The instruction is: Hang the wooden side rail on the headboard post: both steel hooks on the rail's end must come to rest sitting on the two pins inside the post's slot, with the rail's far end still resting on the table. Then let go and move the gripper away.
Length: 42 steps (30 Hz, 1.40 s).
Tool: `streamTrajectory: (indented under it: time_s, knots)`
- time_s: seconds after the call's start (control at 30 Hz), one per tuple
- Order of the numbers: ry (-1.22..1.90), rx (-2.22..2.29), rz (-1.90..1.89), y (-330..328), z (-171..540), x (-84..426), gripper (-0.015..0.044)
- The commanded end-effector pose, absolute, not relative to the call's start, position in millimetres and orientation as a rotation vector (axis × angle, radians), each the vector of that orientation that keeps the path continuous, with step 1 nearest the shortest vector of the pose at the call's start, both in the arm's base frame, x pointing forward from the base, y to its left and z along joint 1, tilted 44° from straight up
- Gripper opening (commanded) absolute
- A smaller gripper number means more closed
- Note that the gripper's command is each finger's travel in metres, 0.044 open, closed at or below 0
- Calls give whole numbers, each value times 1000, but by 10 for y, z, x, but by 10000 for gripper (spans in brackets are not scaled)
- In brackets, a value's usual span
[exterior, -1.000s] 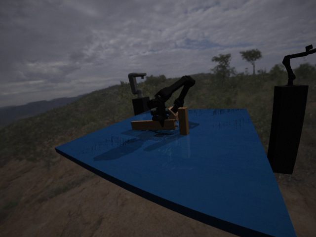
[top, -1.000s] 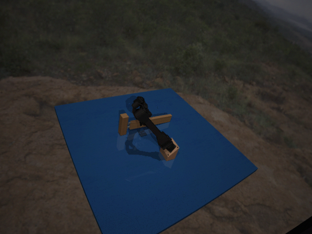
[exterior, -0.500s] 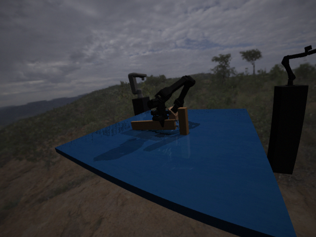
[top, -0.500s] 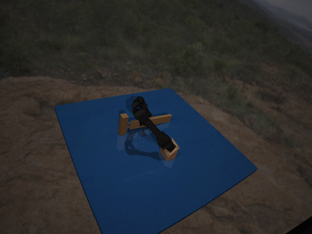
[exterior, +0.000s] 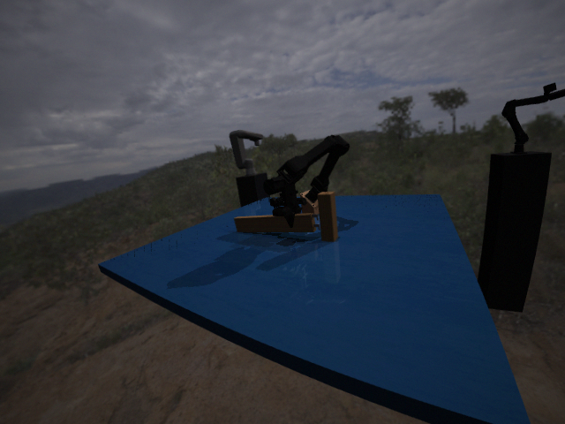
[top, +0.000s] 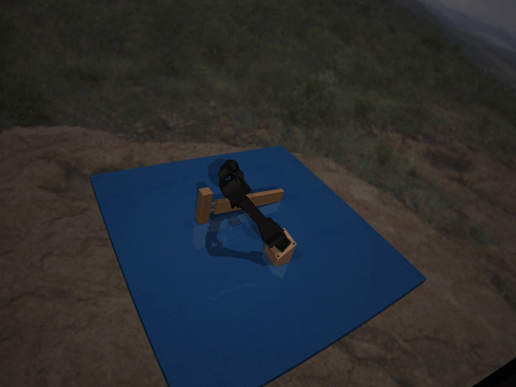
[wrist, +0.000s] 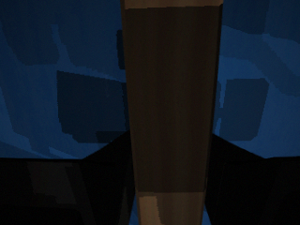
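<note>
Top view: a black arm reaches over a blue bench (top: 266, 316) (exterior: 387, 291) (wrist: 28, 42) to a long wooden rail (top: 271, 197) (exterior: 259, 223) (wrist: 171, 103). The rail's near end stands just beside an upright wooden post (top: 203, 205) (exterior: 327, 216), a narrow gap between them.

Exterior view: the gripper (exterior: 290, 221) (wrist: 165, 129) points down, clamped on the rail near its post end. Small steel hooks (exterior: 315, 223) stick out toward the post; I cannot tell whether they touch the pins, which are hidden. The rail looks nearly level, low over the bench.

Wrist view: the rail runs between the dark fingers, gripped from both sides. If the rail comes in too low or skewed, the hooks could butt the post or miss the pins; letting go too soon would probably drop that end.
</note>
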State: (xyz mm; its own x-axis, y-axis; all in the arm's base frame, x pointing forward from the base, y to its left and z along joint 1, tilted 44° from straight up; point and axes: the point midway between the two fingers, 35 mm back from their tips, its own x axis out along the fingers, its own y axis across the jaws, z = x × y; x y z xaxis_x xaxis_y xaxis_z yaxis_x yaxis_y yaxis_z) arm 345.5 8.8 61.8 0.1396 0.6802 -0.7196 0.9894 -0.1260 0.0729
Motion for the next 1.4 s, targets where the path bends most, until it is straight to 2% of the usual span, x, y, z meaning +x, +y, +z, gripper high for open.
streamTrajectory:
  time_s: [0.0, 1.37]
  knots:
    - [1588, 1877, -730, 74, 646, 3472, 0]
    - [1588, 1877, -729, 117, 667, 3459, 0]
